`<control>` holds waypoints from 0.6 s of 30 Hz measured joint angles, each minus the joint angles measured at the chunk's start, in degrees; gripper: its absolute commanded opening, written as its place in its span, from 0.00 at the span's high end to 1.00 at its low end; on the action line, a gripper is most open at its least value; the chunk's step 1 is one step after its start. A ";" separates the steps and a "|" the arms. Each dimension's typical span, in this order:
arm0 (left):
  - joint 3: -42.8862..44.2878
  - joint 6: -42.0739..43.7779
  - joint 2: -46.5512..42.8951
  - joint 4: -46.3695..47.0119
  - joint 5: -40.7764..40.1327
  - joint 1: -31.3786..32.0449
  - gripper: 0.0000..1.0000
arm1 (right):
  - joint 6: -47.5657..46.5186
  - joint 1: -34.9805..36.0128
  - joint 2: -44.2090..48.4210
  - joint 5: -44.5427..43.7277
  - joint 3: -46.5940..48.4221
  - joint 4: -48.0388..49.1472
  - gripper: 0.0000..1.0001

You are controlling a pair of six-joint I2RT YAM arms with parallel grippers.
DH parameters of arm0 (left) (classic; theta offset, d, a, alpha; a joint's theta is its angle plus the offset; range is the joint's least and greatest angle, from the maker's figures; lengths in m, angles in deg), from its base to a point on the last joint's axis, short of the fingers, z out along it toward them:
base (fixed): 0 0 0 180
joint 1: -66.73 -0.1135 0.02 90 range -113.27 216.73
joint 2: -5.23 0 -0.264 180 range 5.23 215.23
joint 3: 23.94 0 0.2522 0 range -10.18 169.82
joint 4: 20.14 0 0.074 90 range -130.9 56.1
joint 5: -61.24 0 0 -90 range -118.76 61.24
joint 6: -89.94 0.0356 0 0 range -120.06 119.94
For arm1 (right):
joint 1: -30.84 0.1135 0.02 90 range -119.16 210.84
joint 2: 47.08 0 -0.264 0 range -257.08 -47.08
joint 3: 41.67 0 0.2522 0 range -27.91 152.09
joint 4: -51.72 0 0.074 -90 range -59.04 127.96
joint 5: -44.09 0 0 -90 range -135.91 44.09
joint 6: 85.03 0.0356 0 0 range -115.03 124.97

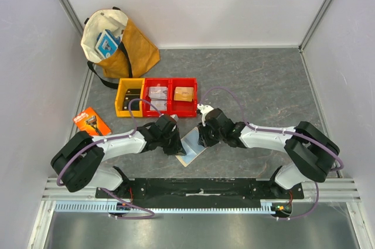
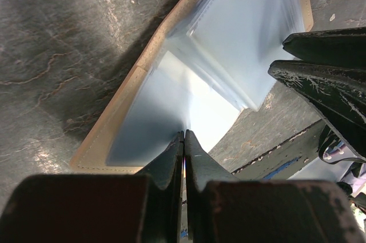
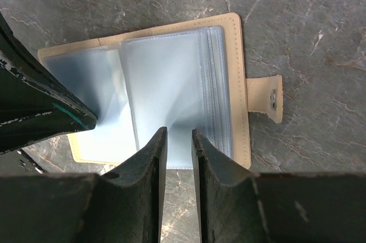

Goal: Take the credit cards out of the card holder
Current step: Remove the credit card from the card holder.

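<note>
With left jaws shut and resting on a soft, slippery clear sleeve (image 2: 148, 123) of the light beige folding card holder (image 3: 237, 54), right jaws, slightly apart, should pinch any stiff card edge.

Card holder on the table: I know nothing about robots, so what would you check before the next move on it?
1. Card holder lying open on the table, snap tab undone: ok.
2. Left tool shut and resting on a clear sleeve, pinning the holder: ok.
3. Right tool open, poised over the stacked sleeves: ok.
4. Credit cards visible inside the sleeves: cannot tell; the sleeves look pale and blank from both wrist views.
5. The two tools not touching each other: ok, though they are close together.
</note>
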 measured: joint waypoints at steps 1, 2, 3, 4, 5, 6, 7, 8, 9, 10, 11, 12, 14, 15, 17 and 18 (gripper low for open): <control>-0.02 0.00 -0.02 0.04 0.02 0.00 0.92 | 0.00 0.02 0.09 -0.11 0.07 -0.22 0.68; -0.07 0.00 -0.07 0.11 0.00 0.00 0.92 | -0.04 0.04 0.22 -0.39 0.20 -0.72 0.68; -0.13 0.00 -0.13 0.15 0.00 0.00 0.93 | -0.11 0.07 0.57 -0.81 0.28 -1.33 0.67; -0.17 0.00 -0.20 0.17 -0.02 0.00 0.93 | -0.17 0.09 0.87 -1.11 0.33 -1.79 0.66; -0.22 0.00 -0.33 0.15 -0.04 0.00 0.93 | -0.33 0.09 1.33 -1.53 0.39 -2.40 0.65; -0.31 0.00 -0.48 0.11 -0.07 0.00 0.93 | -0.50 0.09 1.70 -1.90 0.52 -2.89 0.65; -0.39 0.00 -0.72 0.00 -0.13 0.00 0.93 | -0.70 0.09 2.14 -2.38 0.66 -3.34 0.65; -0.52 0.00 -1.09 -0.26 -0.24 0.00 0.93 | -0.94 0.09 2.45 -2.78 0.81 -3.69 0.65; -0.68 0.00 -1.57 -0.68 -0.55 0.00 0.93 | -1.20 0.09 2.60 -3.06 1.14 -4.07 0.65; -0.87 0.00 -2.23 -1.31 -0.79 0.00 0.93 | -1.38 0.09 2.60 -3.32 1.46 -4.33 0.65; -1.01 0.00 -2.97 -2.03 -1.18 0.00 0.92 | -1.53 0.09 2.60 -3.50 1.64 -4.44 0.65; -1.05 0.00 -3.56 -2.67 -1.60 0.00 0.92 | -1.60 0.09 2.60 -3.80 1.81 -4.52 0.65; -1.05 0.00 -5.27 -4.17 -2.58 0.00 0.92 | -1.68 0.09 2.60 -3.89 2.01 -4.68 0.65; -1.05 0.00 -5.88 -4.66 -3.10 0.00 0.92 | -1.73 0.09 2.60 -3.91 2.08 -4.72 0.65; -1.05 0.00 -7.06 -5.64 -4.07 0.00 0.92 | -1.77 0.09 2.49 -3.91 2.08 -4.76 0.66; -1.05 -0.02 -7.52 -6.01 -4.66 0.00 0.92 | -1.79 0.09 2.38 -3.91 2.08 -4.76 0.66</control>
